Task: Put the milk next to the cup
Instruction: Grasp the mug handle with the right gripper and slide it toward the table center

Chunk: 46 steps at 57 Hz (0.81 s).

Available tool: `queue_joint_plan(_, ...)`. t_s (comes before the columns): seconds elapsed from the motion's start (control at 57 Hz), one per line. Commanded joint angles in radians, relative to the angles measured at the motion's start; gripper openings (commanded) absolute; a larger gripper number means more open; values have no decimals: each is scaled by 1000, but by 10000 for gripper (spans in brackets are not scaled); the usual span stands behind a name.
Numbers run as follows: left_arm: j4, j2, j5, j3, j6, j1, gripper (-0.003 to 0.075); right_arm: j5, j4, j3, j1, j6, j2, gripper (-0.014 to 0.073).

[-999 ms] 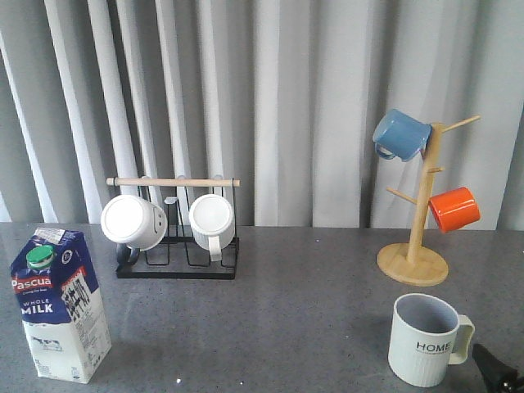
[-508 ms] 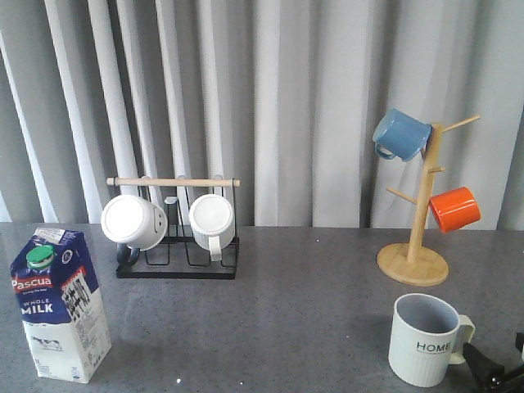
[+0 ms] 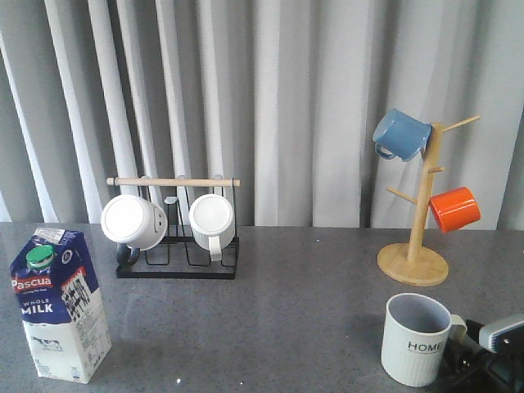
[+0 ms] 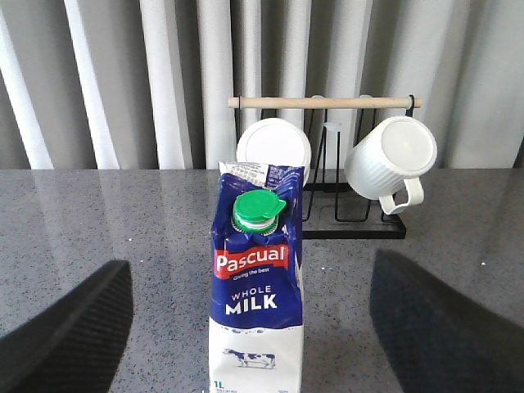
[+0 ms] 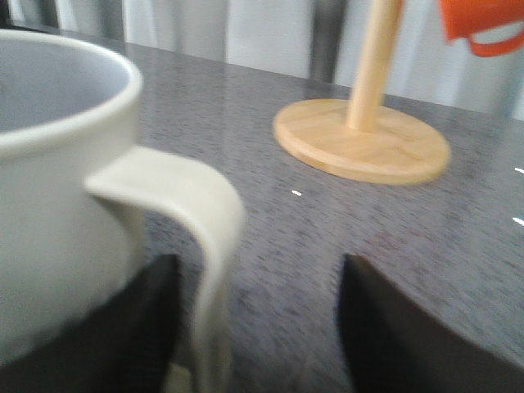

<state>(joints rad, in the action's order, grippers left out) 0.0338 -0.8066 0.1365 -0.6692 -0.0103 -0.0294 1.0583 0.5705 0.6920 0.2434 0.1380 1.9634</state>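
Speckled grey table bearing milk, cup, black mug rack, wooden mug tree

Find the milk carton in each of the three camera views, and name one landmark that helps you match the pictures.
Front view: the milk carton stands at the far left, near the table's front edge.
Left wrist view: it stands upright in the centre, ahead of the open left gripper.
Right wrist view: not in it; only the HOME cup, mug tree base and pole, and part of the orange mug show.
Shared landmark: the black mug rack with its wooden bar, behind the carton in front and left wrist views.
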Motion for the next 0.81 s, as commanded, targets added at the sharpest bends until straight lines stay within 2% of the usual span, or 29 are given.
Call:
queue_joint_plan(0.0, 8, 3, -69, -36, -10, -4, 576, 41, -7, 59, -39, -2, -37, 178)
queue_joint_plan(0.07, 8, 3, -69, -36, -10, -4, 576, 8, -29, 69, -71, 0, -51, -4)
queue_joint_plan(0.088, 8, 3, -69, -36, -10, -4, 576, 1, -38, 69, -82, 3, -55, -17)
queue_joint_plan(0.263, 8, 3, -69, -36, -10, -4, 576, -65, -163, 68, -185, 22, -144, -4)
queue_joint_plan(0.333, 8, 3, -69, -36, -10, -4, 576, -116, -238, 68, -259, 23, -197, -4)
queue_joint_plan(0.526, 8, 3, -69, -36, -10, -4, 576, -229, -570, 108, -476, -11, -260, -4)
queue_joint_plan(0.789, 8, 3, -69, -36, -10, -4, 576, -260, -931, 224, -704, -306, -157, -4)
